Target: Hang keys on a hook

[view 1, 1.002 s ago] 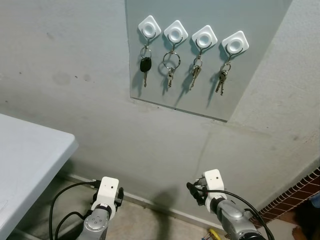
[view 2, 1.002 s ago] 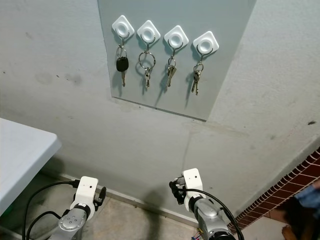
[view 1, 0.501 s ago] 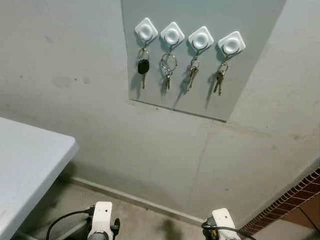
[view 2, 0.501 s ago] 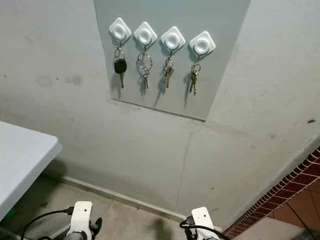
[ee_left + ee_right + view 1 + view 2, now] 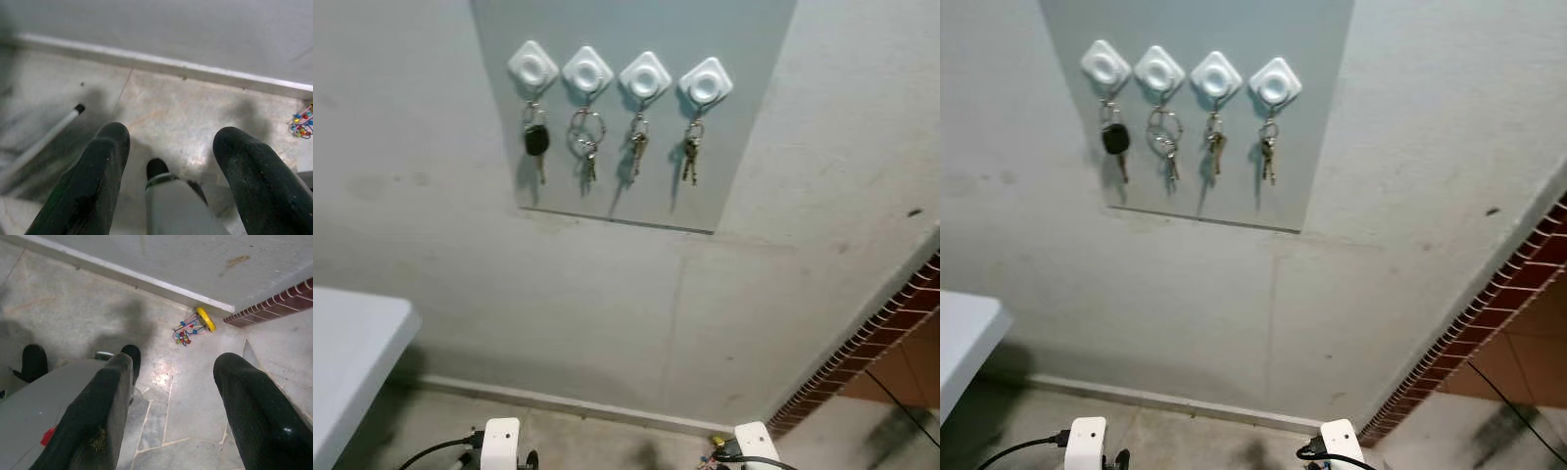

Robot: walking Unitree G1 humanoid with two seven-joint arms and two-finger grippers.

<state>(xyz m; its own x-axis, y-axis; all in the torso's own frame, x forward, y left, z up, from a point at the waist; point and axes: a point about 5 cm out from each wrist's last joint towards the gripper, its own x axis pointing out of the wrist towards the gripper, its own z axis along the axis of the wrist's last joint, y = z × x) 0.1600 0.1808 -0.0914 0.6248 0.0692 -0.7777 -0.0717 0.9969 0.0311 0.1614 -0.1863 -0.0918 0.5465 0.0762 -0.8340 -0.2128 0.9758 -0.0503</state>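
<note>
A: Where are the keys? We take the grey panel (image 5: 636, 117) as reference.

B: Four white hooks (image 5: 617, 74) run in a row across the panel's upper part, and each one carries a bunch. Black-fob key (image 5: 536, 142) on the leftmost hook, big ring set (image 5: 586, 137) next, then two small bunches (image 5: 636, 155) and (image 5: 689, 160). All hang free against the panel, none askew.

A: Grippers?

B: Both far below the panel, well above the floor. Left gripper (image 5: 171, 166): fingers spread, nothing between them, floor tiles and skirting beyond. Right gripper (image 5: 171, 396): fingers also spread, nothing held, with a small bead toy (image 5: 191, 329) on the floor by the wall.

A: So we carry no key.

B: Right. We judge the hanging done, or no bunch is picked yet. We can't tell which from this alone.

A: How do we do this step well?

B: Keep both arms low and clear of the panel so we don't brush a bunch off. If another bunch comes, we pinch it at the ring, approach a hook from below the panel's edge and lift the ring over the hook tip.
</note>
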